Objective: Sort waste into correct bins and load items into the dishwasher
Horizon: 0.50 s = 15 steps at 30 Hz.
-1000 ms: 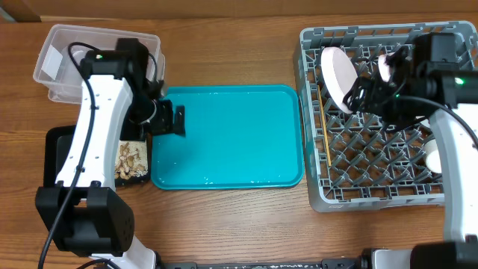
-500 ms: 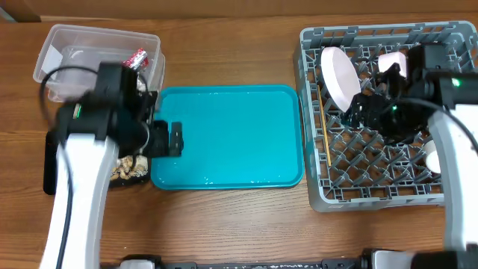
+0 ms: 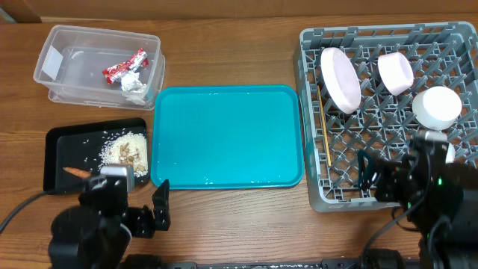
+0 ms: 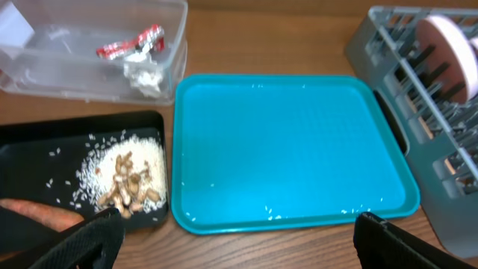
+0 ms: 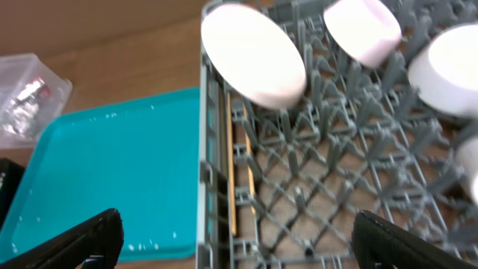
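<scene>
Rack of grey plastic pegs, the dish rack, lies directly ahead of the right pincer; from overhead its near right corner is hidden under the right arm. Both that arm and the left arm sit folded low at the near edge of the table, cut off by the frame's bottom. Each pincer has its jaws spread wide, gripping nothing and touching nothing. The teal tray sits straight in front of the left pincer. Ahead and to its left is the clear tub; nearer on that side, the black tray. In the rack, ahead of the right pincer, a plate leans on edge, with two bowls to the right of it and a cup cut off at the frame's edge. Chopsticks lie along the rack's left wall. The tub holds the foil wrapper and tissue; the black tray holds rice mixed with brown scraps, and a carrot piece partly masked by a finger.
</scene>
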### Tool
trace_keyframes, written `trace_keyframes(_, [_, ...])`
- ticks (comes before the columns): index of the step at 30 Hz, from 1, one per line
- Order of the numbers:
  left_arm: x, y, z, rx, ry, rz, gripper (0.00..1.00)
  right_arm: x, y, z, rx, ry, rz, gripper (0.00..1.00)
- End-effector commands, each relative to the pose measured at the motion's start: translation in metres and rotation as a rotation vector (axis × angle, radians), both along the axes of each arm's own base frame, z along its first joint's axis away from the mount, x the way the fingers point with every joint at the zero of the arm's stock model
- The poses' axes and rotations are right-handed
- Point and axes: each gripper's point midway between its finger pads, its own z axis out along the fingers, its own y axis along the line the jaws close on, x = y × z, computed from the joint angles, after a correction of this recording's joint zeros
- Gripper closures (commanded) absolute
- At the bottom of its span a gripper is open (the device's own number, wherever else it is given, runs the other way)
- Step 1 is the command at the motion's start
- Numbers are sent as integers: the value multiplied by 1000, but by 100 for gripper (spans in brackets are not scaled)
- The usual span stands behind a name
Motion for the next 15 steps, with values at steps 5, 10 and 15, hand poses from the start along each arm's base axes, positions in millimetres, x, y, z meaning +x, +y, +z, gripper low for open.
trace_keyframes(5, [-15,3,-13,-1,40,19,0,-19,-4,-18,-11,70,-30,0])
trace_keyframes(10, [-25,4,-27,4,110,19,0,-20,-4,-20,-10,80,-29,0])
trace_keyframes(15, [-26,4,-28,4,115,19,0,-21,-4,-21,-10,86,-30,0])
